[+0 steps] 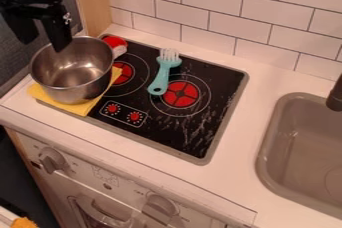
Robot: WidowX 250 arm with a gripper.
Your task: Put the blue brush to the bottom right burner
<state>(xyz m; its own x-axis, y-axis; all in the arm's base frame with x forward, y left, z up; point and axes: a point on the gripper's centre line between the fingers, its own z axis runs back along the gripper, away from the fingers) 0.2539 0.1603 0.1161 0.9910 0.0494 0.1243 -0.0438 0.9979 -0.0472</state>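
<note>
Setting the brush too near the front edge of the stovetop (170,134) is your first risk: lower it short of the right burner (180,95), and it could land toward the dials (123,113) instead of over the red disc. A second slip would come from stopping too soon, since the tip of the blue brush's handle (160,79) lies just inside that burner's outer ring, at its left side, while the head reaches past the ring; you might count that as placed when most of the brush is off target. Grip it off-centre on the thin handle and the heavier head could swing round as you lift. Your gripper (43,34), its fingers apart with nothing between them, hangs over the metal pot (73,72) on the yellow cloth (77,108); how much room there is above the rim is hard to judge from this angle, so a low sideways move could knock the pot or drag the cloth. As for the brush, its handle end points toward you and its pale bristles (169,53) toward the tiled wall (207,2); the long axis runs mostly near to far, leaning a little right at the far end.
</note>
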